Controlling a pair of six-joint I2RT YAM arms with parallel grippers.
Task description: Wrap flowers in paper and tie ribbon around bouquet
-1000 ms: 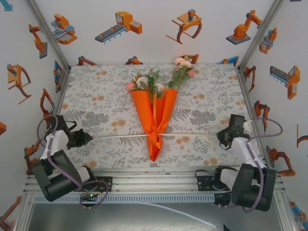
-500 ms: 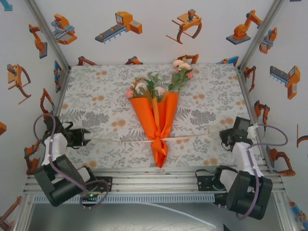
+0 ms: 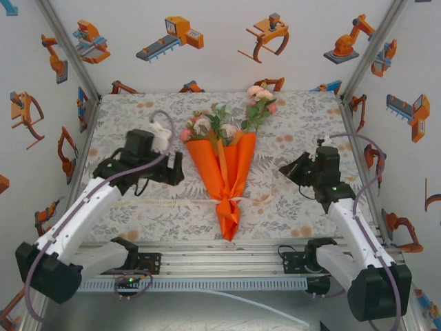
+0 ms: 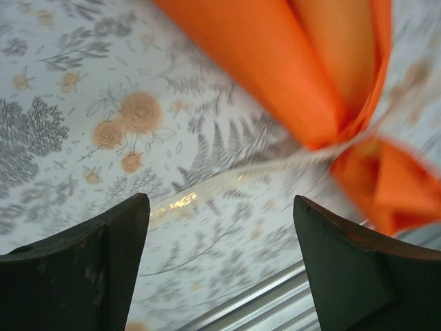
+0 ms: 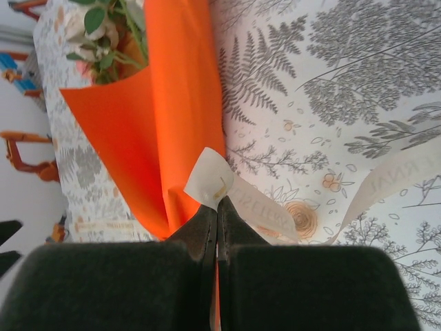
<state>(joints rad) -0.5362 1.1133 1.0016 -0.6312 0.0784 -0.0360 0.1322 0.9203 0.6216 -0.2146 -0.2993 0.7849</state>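
Right wrist view shows it best: the right gripper (image 5: 216,207) is clamped tight on the ribbon (image 5: 256,209). A curl of the cream strip stands up just past its tips. From the tips the strip lies across the fern-printed tablecloth (image 5: 331,89), and a further stretch runs off to the right. Just beyond the tips lies the orange paper (image 5: 151,138), rolled into a cone. The flowers (image 5: 103,31) poke out of its wide end in the upper left corner of that view, with green leaves and a pale bloom showing.

On the other side, the left gripper (image 4: 220,203) has its jaws well apart with nothing between them. It hangs over the cloth. Beneath the gap a length of ribbon lies flat on the print, running toward the pinched waist of the paper at the upper right.

From the top external camera, the bouquet (image 3: 222,165) lies in the middle of the table, blooms toward the far wall and point toward the arm bases. The ribbon circles its narrow lower part, and the paper flares out again below the tie. The left gripper is just beside the cone's left edge, near the wide end. The right gripper is out to the right, apart from the paper and roughly level with its partner. One stem of pink and white blooms reaches farther toward the far wall than the rest, at the upper right of the bunch.
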